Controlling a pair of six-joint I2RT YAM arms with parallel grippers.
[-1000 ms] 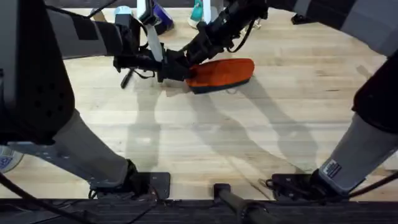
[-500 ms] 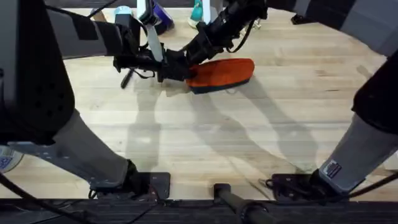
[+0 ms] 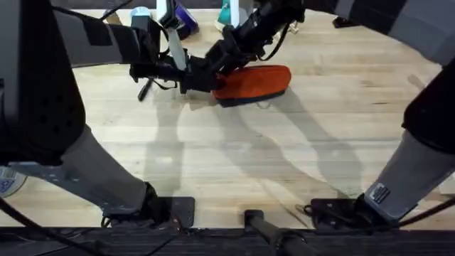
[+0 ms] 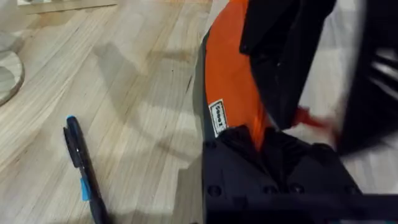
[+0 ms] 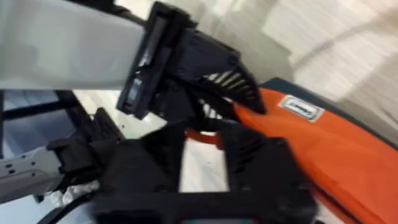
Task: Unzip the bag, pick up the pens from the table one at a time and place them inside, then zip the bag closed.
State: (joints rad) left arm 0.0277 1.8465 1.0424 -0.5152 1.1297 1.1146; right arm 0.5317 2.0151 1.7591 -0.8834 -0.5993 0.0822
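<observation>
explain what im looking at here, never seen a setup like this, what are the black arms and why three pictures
These are two robot arms at a light wooden butcher-block table, each ending in a two-finger gripper. The overhead picture comes from a fixed camera above the arms' bases; the other two come from a small camera on each wrist, so the black shapes low in those views are that arm's own fingers.

Both arms reach to the far side and meet at one end of an oblong orange fabric pouch with a dark navy bottom strip. The left gripper is pinched on the orange fabric at that end. The right gripper sits right beside it with a thin orange strip between its fingers, probably the zipper pull, though I cannot tell how firmly it is held.

One slim black pen lies on the wood beside the pouch.
</observation>
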